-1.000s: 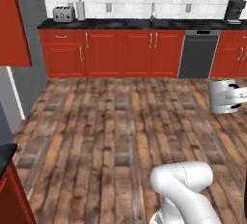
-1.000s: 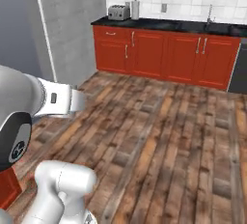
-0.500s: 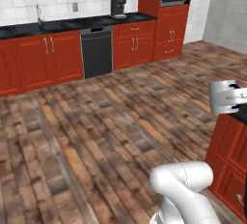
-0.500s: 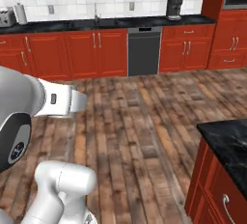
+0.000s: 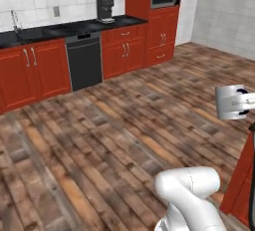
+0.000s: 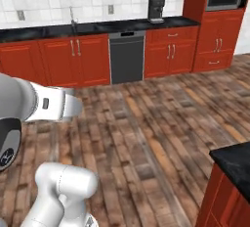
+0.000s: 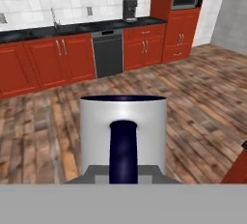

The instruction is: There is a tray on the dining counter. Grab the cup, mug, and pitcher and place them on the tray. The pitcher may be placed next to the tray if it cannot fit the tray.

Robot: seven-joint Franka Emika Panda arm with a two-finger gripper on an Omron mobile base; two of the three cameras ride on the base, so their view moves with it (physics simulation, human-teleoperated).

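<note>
i am carrying the mug (image 7: 123,138) upright in front of my palm, its dark handle facing me, and my gripper (image 7: 123,172) is clamped on it, judging by how it hangs over open floor with nothing under it. in the left base view the mug (image 5: 230,102) is riding out at the right edge. to do this leg well i should be keeping the mug level, turning gently, and only lowering once the tray is in sight. a corner of black counter (image 6: 234,165) is showing low on my right. my arm is reaching forward at mid height, wrist level.
</note>
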